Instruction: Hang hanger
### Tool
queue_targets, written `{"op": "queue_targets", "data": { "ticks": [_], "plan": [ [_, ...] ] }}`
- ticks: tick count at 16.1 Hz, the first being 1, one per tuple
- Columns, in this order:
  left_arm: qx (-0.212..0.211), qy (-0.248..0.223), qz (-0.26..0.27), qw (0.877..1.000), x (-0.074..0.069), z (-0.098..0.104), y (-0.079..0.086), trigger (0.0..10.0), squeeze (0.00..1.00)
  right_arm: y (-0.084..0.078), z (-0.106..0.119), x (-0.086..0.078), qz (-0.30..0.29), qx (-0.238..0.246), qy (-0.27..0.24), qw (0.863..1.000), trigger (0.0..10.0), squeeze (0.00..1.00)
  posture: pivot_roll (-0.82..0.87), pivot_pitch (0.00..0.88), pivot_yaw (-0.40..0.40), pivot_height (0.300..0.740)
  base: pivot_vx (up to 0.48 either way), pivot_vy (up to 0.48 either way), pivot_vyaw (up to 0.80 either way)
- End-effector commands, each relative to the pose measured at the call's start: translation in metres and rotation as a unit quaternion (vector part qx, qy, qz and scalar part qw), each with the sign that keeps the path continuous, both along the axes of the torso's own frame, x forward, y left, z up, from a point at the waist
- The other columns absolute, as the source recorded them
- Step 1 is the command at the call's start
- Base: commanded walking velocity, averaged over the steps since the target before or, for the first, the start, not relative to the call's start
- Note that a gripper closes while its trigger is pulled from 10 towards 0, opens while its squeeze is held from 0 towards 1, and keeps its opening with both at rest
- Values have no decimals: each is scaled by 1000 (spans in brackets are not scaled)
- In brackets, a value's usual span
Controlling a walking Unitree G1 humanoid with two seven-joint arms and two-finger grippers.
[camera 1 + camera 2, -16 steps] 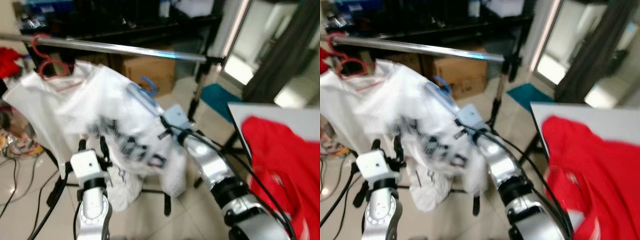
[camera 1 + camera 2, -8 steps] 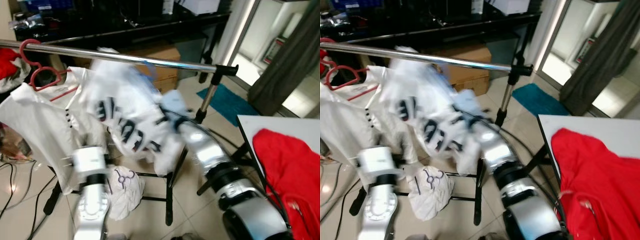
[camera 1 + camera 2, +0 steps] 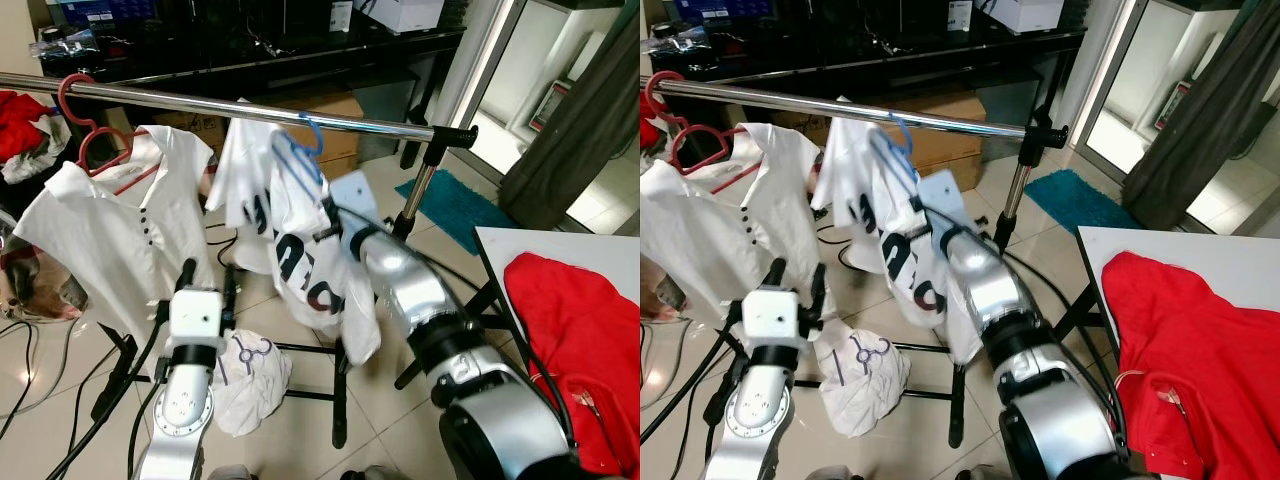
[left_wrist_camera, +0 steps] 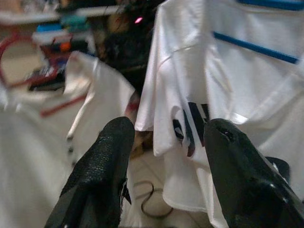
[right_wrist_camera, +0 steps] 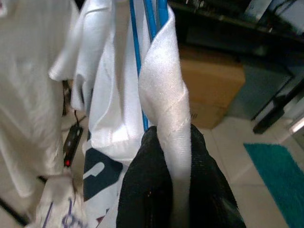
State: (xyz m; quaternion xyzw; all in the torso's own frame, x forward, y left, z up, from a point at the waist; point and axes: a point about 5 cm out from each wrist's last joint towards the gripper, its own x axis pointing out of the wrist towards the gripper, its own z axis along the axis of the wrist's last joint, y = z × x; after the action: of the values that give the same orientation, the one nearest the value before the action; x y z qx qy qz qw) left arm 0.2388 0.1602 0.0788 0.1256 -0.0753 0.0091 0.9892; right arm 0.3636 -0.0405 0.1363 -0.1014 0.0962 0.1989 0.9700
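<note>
Nearest, below the rail (image 3: 250, 105), the left gripper (image 4: 164, 175) hangs low with its two black fingers (image 4: 102, 173) spread wide and nothing between them, pointing up toward the clothes. Under the rail, by the stand's feet, a crumpled white cloth (image 3: 250, 375) lies on the tiled floor. The right gripper (image 5: 175, 190) reaches up from the right side to just below the rail, its fingers pinched tight on a fold of the white printed shirt (image 3: 310, 260) and the blue hanger (image 3: 300, 150) inside it (the wrist camera shows the blue wires running straight into the grip). The hanger's hook sits at the rail, seemingly over it, though I cannot tell for sure that it bears weight there. The shirt droops from it, bunched and twisted, dark lettering showing. Further left along the rail, a red hanger (image 3: 85, 125) carries a white buttoned blouse (image 3: 115, 235). To the right of the rail's end post, a red garment (image 3: 570, 340) lies on a white table (image 3: 500, 250). Behind the rail stand a cardboard box (image 3: 940, 150) and dark shelving (image 3: 250, 40), with a teal mat (image 3: 455, 200) on the floor past the post.
</note>
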Motion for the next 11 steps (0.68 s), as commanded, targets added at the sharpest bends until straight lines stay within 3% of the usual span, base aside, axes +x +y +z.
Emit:
{"op": "queue_targets", "data": {
  "ticks": [1,3,9,11],
  "plan": [
    [23,-7,-29,999,4,7,-7,10000,0,0,20,5,-5,12,-24,1000,10000,0,115,32,-59,740,0,0,0],
    [73,-2,-66,995,5,9,-12,10000,0,4,24,6,-2,15,-10,1000,10000,0,117,33,-59,740,0,0,0],
    [124,15,-103,987,3,11,-17,10000,0,7,29,6,-14,-2,48,999,10000,0,124,38,-64,740,0,0,0],
    [128,15,-120,984,5,21,-23,10000,0,7,39,7,-15,1,54,998,10000,0,125,39,-70,740,0,0,0]
  ]
}}
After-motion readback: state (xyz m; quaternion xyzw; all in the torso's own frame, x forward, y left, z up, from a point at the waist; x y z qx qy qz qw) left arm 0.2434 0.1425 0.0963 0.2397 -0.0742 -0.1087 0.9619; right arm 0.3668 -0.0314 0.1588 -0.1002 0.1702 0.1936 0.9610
